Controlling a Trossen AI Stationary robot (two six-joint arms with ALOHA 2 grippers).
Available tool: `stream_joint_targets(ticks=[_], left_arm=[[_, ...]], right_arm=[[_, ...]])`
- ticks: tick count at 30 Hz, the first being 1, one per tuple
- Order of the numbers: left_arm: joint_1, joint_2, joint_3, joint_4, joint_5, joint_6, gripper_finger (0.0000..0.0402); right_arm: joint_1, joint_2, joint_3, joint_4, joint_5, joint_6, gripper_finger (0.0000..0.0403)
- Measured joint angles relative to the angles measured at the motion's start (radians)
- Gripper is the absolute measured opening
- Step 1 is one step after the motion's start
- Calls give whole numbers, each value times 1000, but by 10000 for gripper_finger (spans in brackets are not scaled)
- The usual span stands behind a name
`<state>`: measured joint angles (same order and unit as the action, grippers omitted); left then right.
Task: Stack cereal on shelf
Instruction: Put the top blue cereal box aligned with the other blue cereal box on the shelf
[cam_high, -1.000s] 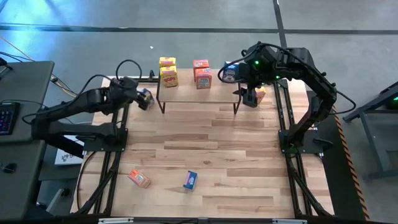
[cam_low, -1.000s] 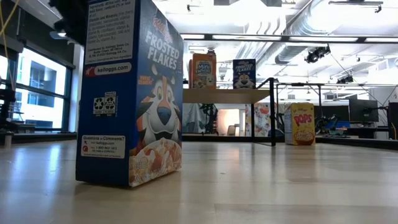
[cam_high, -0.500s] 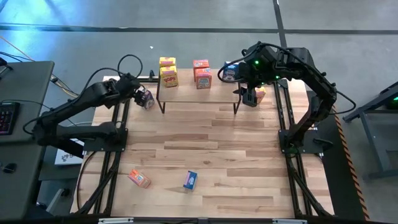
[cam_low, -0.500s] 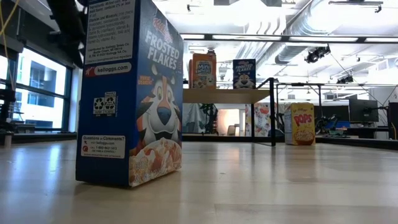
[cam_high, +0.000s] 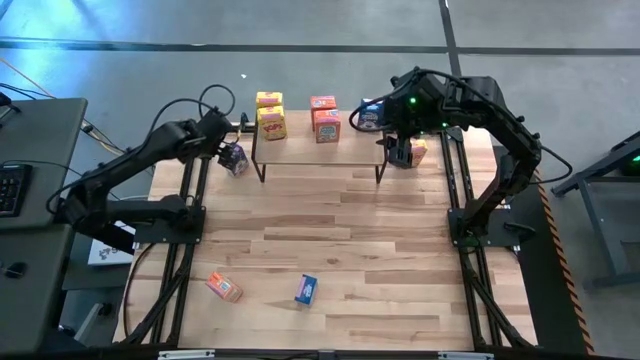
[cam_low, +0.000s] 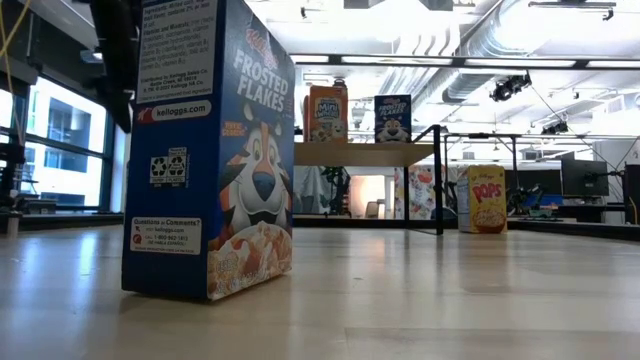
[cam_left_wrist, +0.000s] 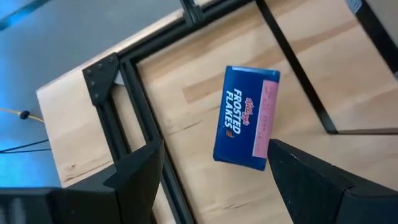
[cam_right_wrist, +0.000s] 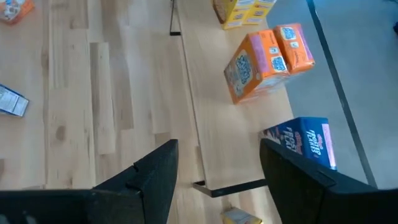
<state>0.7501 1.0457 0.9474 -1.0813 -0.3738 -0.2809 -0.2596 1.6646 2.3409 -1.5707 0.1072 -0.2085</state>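
A blue cereal box (cam_left_wrist: 245, 118) stands on the table by the shelf's left end (cam_high: 235, 158). My left gripper (cam_left_wrist: 214, 180) hangs open above it (cam_high: 226, 150), slanting down, a finger to either side and clear of it. The shelf (cam_high: 300, 145) carries two yellow boxes (cam_high: 271, 121), two orange boxes (cam_right_wrist: 258, 59) and one blue box (cam_right_wrist: 305, 143). My right gripper (cam_right_wrist: 217, 177) is open and holds nothing, high over the shelf's right end (cam_high: 400, 148). A yellow box (cam_high: 418, 150) stands on the table to the right of the shelf.
Near the front edge an orange box (cam_high: 224, 287) lies flat and a blue box (cam_high: 306, 289) stands upright, filling the left of the low view (cam_low: 210, 150). Black frame rails (cam_high: 190, 200) run along both table sides. The mid-table is bare wood.
My left arm has lowered its gripper by the shelf's left end. Its gripper has tipped further downward over the blue box and stayed open. The box has kept its place.
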Motion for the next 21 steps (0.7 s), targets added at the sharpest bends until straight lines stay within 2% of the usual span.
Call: stream_joint_targets(ticks=[6,16,21], left_arm=[[25,29,0,2,64,59,278],[29,30,0,4,44,103,278],[29,30,0,4,43,103,278]], right_arm=[[0,0,0,0,-3,-1,218],[-2,0,0,0,1,0,218],[-2,0,0,0,67,2,218]])
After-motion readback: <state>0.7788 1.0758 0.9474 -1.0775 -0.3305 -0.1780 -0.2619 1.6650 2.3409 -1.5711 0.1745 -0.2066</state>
